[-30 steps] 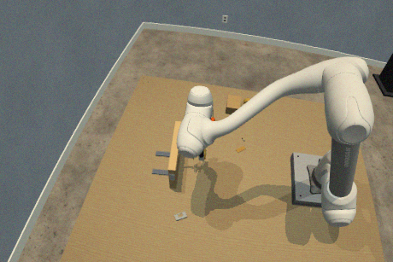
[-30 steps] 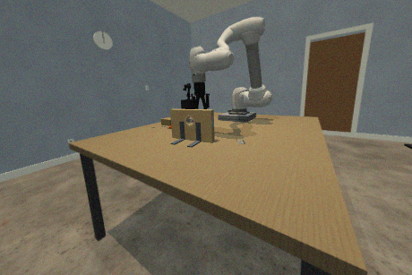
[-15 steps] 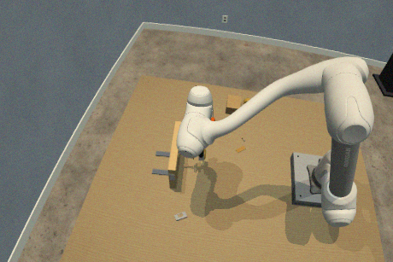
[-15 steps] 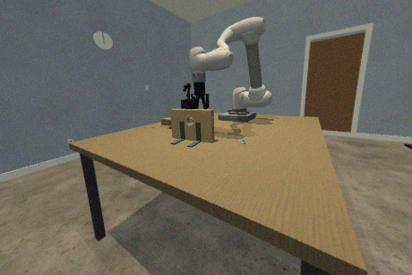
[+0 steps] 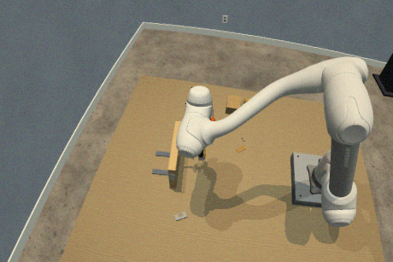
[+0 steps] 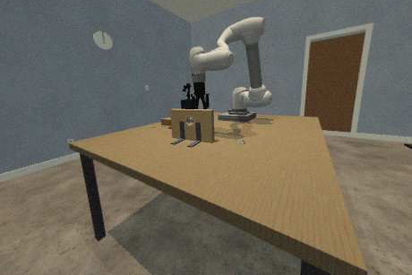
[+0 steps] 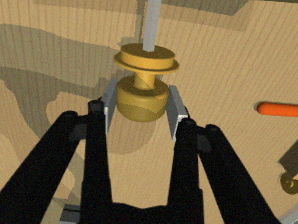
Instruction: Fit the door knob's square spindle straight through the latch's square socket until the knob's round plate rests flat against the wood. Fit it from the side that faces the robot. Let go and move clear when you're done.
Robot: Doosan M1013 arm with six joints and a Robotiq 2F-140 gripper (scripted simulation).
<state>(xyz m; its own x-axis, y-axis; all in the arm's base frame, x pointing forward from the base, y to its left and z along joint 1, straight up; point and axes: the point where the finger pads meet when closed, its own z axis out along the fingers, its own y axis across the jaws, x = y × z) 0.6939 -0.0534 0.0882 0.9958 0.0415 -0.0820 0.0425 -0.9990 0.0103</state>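
My gripper (image 7: 142, 92) (image 6: 199, 99) is shut on the brass door knob (image 7: 141, 100). The knob's round plate (image 7: 146, 59) and grey square spindle (image 7: 151, 22) point away from the fingers. The upright wooden block (image 5: 174, 150) (image 6: 203, 126) stands on the table (image 5: 128, 206) (image 6: 269, 176) on two grey feet. The latch's socket (image 6: 189, 121) shows on the face turned to the exterior view. In that view the gripper hangs behind the block, on the robot's side, a little above its top edge. In the top view the wrist hides the gripper and knob.
An orange rod (image 7: 277, 109) (image 5: 241, 149) lies on the table to the right of the knob. A small wooden box (image 5: 235, 103) sits further back. A small grey plate (image 5: 181, 216) lies near the front. The robot's base (image 5: 305, 177) stands at the right.
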